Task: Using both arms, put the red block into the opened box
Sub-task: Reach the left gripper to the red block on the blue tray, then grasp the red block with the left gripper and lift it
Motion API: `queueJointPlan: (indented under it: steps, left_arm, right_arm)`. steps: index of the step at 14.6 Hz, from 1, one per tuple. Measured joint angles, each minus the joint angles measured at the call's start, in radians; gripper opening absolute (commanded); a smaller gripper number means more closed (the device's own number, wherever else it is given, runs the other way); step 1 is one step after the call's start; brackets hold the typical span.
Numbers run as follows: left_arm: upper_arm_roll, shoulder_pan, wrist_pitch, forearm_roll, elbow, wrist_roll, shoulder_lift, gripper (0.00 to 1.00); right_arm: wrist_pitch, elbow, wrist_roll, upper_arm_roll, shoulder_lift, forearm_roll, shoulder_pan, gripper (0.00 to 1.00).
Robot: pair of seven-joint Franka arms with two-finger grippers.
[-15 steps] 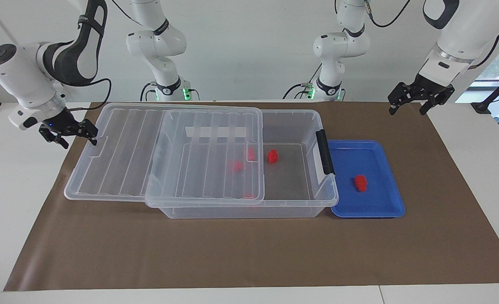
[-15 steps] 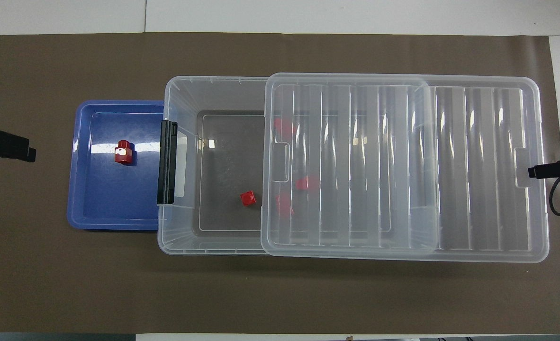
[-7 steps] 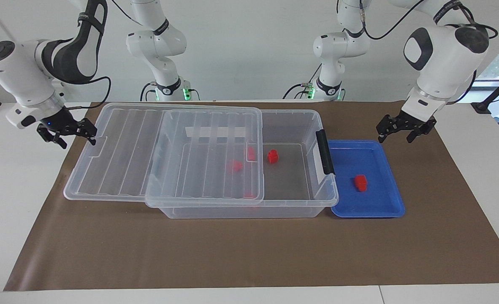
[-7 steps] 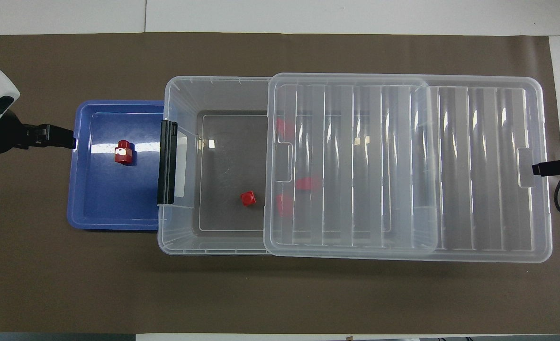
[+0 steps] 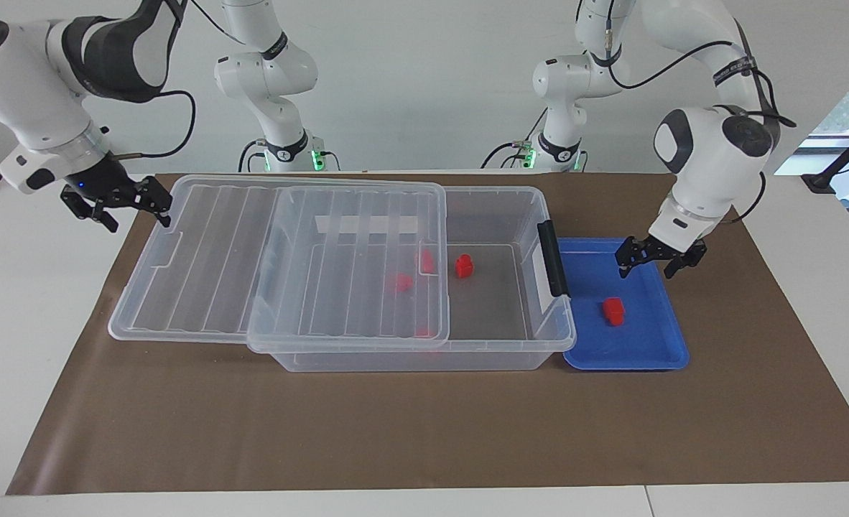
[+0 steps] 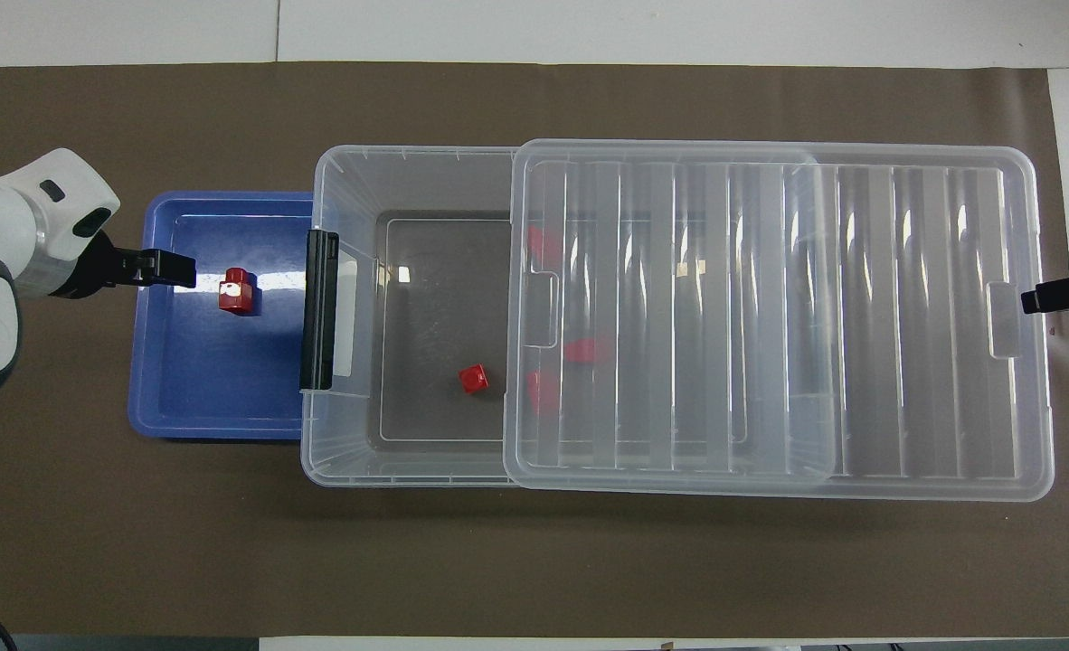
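Left end effector (image 5: 649, 260) hangs over the blue tray (image 5: 654, 359), fingers spread, holding nothing; it sits over the tray's end away from the box, apart from the red block (image 5: 613, 311). That block lies on the tray floor, roughly mid-tray, untouched. Tray sits at the left arm's end of the brown mat (image 5: 396, 431) on the desk, just beside the box (image 5: 496, 355), by the box's black clip handle (image 5: 553, 258). Box is partly open: the ribbed clear lid (image 5: 202, 273) is slid toward the right arm's end, overhanging that end of the box and leaving the handle end uncovered. One red block in box (image 5: 464, 266) lies in the open part; more red shapes show blurred under the lid. Right end effector (image 5: 133, 208) is just beside the lid's overhanging end, fingers spread, gripping nothing.
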Motion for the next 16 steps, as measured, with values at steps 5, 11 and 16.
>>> queueJointPlan:
  steps: [5, 11, 16]
  left_arm:
    - [0.000, -0.013, 0.181, 0.000, -0.111, 0.003, 0.055, 0.99]
    - [0.002, -0.012, 0.239, 0.000, -0.154, 0.008, 0.057, 0.00]
    - [0.005, -0.010, 0.248, 0.000, -0.154, 0.008, 0.057, 0.00]
  right_arm:
    - [-0.123, 0.024, 0.123, 0.074, -0.045, 0.000, 0.001, 1.00]
    - [-0.146, 0.021, 0.204, 0.101, -0.050, -0.040, 0.029, 1.00]
    - [-0.146, 0.022, 0.238, 0.137, -0.050, -0.075, 0.033, 1.00]
